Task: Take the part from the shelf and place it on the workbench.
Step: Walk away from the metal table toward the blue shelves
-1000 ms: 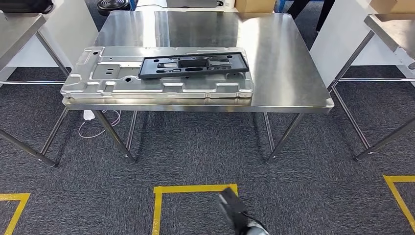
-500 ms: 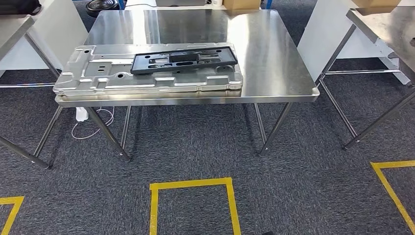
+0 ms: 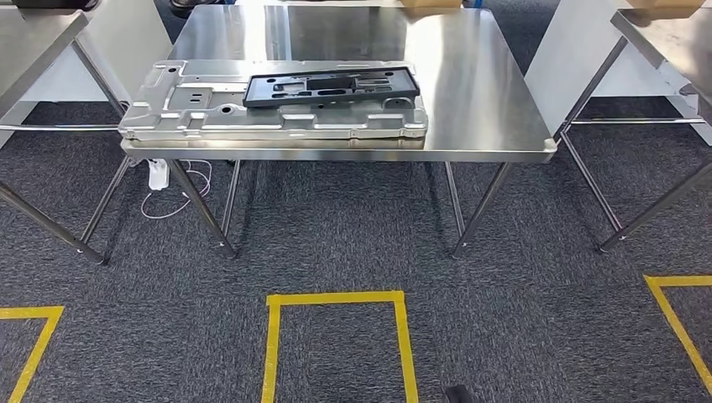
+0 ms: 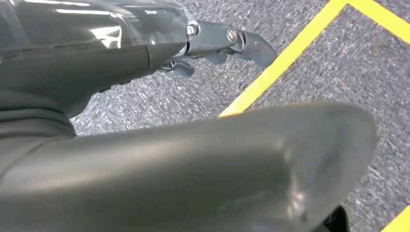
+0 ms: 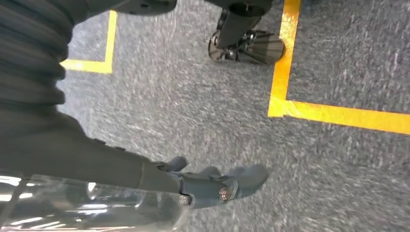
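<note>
Steel workbench (image 3: 479, 92) — silver plate (image 3: 277, 117), black part (image 3: 332, 86) atop.

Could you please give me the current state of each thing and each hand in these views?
black part: lying flat on the silver plate.
silver plate: flat on the workbench, at its front-left.
workbench: right third bare.
left hand: hanging over the carpet, holding nothing.
right hand: hanging over the carpet, holding nothing.

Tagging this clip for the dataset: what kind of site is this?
Likely a factory or assembly test floor. A stainless steel workbench carries a stamped metal panel with a black plastic part lying on it, more steel tables stand on either side, and yellow tape marks standing boxes on grey carpet.
</note>
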{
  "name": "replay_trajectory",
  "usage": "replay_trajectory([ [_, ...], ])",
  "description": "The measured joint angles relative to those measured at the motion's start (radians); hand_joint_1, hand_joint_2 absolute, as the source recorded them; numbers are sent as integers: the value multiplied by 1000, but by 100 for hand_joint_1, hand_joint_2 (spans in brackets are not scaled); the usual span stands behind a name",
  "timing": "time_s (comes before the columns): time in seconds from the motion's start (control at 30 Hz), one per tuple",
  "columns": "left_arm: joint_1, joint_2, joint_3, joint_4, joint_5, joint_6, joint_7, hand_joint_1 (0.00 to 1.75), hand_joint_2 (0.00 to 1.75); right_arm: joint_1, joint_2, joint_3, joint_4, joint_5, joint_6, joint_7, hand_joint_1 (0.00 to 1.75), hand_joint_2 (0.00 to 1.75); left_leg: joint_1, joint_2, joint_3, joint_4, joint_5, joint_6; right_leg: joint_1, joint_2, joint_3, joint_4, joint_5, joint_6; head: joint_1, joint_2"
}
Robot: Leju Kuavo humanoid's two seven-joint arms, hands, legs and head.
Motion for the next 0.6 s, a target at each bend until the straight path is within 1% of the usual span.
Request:
replay_trajectory([
  [0.03,0,0,0,0,0,1,0,0,0,4,0,0,0,3,-6,8,0,175,1,0,-1,-3,7,-7,0,0,-8,0,6,-7,-3,0],
  [0.07,1,1,0,0,1,1,0,0,0,8,1,0,1,6,-11,14,0,175,2,-1,-3,-2,5,-12,-1,-1,-16,-2,14,-15,-4,0],
  [0.1,1,2,0,0,1,2,0,0,0,12,0,0,1,8,-16,18,0,175,3,-2,-10,12,-13,-15,-2,-2,-25,-3,23,-25,-7,0],
  [0.13,2,2,0,0,1,2,0,0,0,16,0,0,2,10,-20,22,0,175,3,-3,-22,48,-50,-17,-4,-3,-37,-5,33,-33,-14,0],
  [0.17,2,3,0,0,1,2,1,0,0,19,-1,0,2,11,-24,23,0,175,4,-3,-39,104,-99,-17,-3,-4,-48,-4,41,-39,-22,0],
  [0.2,2,3,0,0,1,2,1,0,0,23,-3,0,3,12,-27,25,0,175,4,-3,-56,173,-147,-18,-1,-4,-59,-2,49,-42,-31,0],
  [0.23,2,3,0,1,1,2,1,0,0,27,-4,0,4,13,-30,26,0,175,4,-3,-67,236,-179,-18,1,-4,-70,0,57,-44,-38,0],
  [0.27,2,3,0,1,1,2,1,0,0,31,-4,0,5,12,-33,25,0,175,3,-3,-66,274,-190,-18,3,-4,-81,2,64,-44,-43,0],
  [0.3,3,3,0,1,-1,1,1,0,0,33,-5,0,5,10,-35,25,0,175,3,-3,-47,275,-182,-18,4,-4,-92,5,71,-44,-46,0],
  [0.33,2,3,0,1,-4,0,2,0,0,35,-7,0,6,6,-38,23,0,175,3,-3,-8,235,-161,-17,5,-4,-103,9,77,-43,-49,0],
  [0.37,2,3,0,1,-9,-1,2,0,0,36,-8,0,6,2,-40,21,0,175,3,-2,44,165,-139,-15,5,-4,-111,14,82,-41,-53,0],
  [0.4,1,3,0,1,-13,-1,3,0,0,37,-10,0,6,-1,-40,19,0,175,1,-2,97,86,-128,-13,6,-4,-119,20,86,-38,-57,0],
  [0.43,0,3,-1,1,-18,-2,3,0,0,37,-11,0,6,-3,-40,16,0,175,-1,-2,135,25,-123,-11,7,-4,-125,26,89,-34,-59,0],
  [0.47,0,2,-1,1,-21,-2,5,0,0,36,-12,0,6,-4,-38,14,0,175,-3,-2,155,-12,-126,-9,8,-4,-129,31,94,-29,-60,0],
  [0.5,1,2,-1,2,-24,-2,7,0,0,36,-12,0,6,-4,-36,10,0,175,-5,-3,158,-24,-130,-5,8,-4,-133,33,99,-23,-59,0],
  [0.53,3,0,-2,2,-25,-2,10,0,0,36,-13,0,6,-3,-33,6,0,175,-6,-3,153,-24,-126,1,8,-4,-135,33,104,-17,-57,0],
  [0.57,4,-1,-2,2,-26,-2,14,0,0,36,-13,0,6,-2,-31,1,0,175,-5,-2,148,-25,-120,9,6,-4,-138,36,103,-11,-57,0],
  [0.6,4,-2,-2,3,-26,-2,17,0,0,36,-12,0,7,-1,-29,-4,0,175,-4,0,141,-26,-113,18,4,-3,-144,46,89,-6,-55,0],
])
